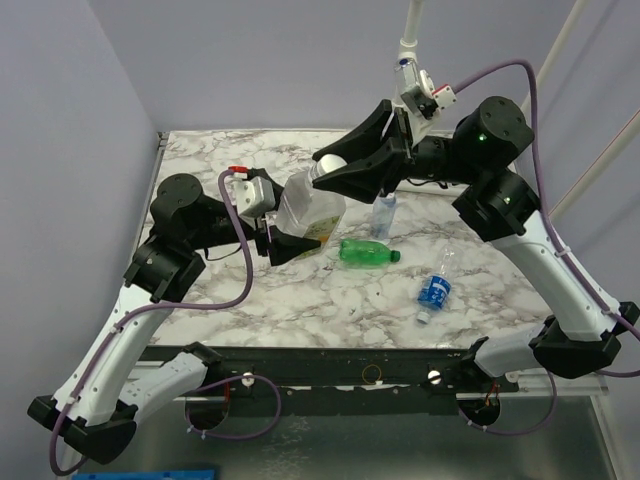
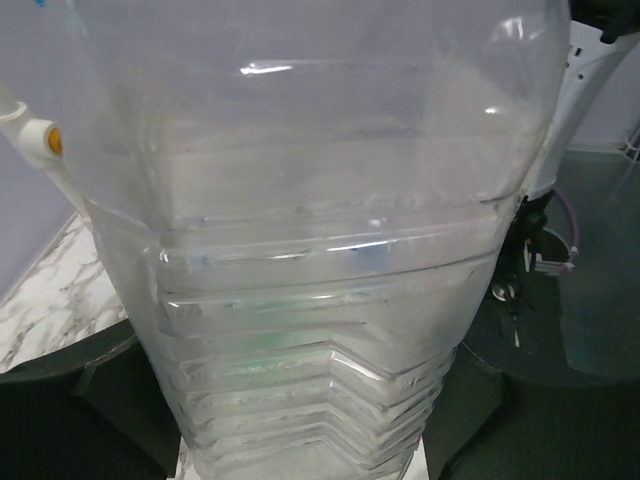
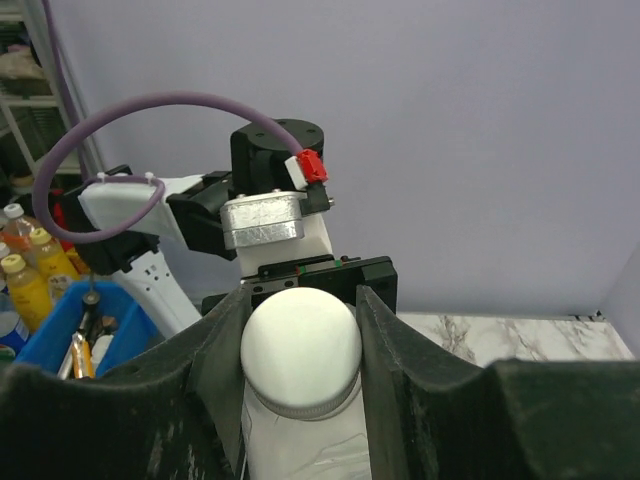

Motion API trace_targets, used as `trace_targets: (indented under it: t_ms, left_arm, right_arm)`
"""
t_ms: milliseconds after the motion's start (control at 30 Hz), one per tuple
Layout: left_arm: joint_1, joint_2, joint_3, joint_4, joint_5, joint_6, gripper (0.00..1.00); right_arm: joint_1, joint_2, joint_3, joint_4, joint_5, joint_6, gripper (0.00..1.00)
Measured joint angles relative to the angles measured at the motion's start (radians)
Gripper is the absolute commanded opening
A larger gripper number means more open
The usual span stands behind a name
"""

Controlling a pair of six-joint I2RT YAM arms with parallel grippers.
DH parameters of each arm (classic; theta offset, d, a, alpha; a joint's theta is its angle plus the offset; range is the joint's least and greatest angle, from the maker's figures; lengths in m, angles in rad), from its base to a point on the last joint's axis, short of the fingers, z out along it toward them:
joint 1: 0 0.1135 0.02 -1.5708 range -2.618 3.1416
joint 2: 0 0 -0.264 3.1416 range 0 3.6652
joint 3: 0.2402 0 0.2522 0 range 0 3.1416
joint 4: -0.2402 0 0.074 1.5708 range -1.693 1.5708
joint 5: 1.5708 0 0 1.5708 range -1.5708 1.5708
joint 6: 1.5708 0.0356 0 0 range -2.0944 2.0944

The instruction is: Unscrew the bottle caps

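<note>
The tall clear bottle is held tilted above the table between both arms. My left gripper is shut on its lower body, which fills the left wrist view. My right gripper is shut on the bottle's white cap, with a dark finger pressed on each side. The green bottle lies on the marble table with its green cap on. One small clear bottle with a blue label lies at the right. Another small bottle stands behind the green one.
The marble table has a black frame and purple walls around it. A white pole rises at the back. A blue bin with tools and yellow-capped bottles sits off the table in the right wrist view.
</note>
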Motion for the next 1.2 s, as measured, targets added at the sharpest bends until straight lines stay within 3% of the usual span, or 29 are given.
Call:
trace_targets:
  t_ms: [200, 633, 733, 900, 1200]
  left_arm:
    - [0.0, 0.005, 0.008, -0.052, 0.023, 0.006, 0.04]
    - [0.002, 0.011, -0.064, -0.091, -0.213, 0.093, 0.05]
    - [0.002, 0.011, -0.094, -0.062, -0.308, 0.095, 0.05]
    - [0.002, 0.011, -0.144, 0.004, -0.457, 0.098, 0.05]
    - [0.003, 0.008, -0.159, 0.075, -0.573, 0.079, 0.05]
  right_arm:
    - [-0.007, -0.002, 0.0, -0.017, -0.013, -0.006, 0.0]
    - [-0.007, -0.063, 0.06, -0.208, 0.212, -0.091, 0.0]
    - [-0.007, -0.137, -0.06, -0.238, 0.25, -0.098, 0.0]
    - [-0.007, -0.233, -0.41, -0.263, 0.305, -0.084, 0.01]
    - [0.023, -0.154, -0.937, -0.145, 0.423, 0.008, 0.01]
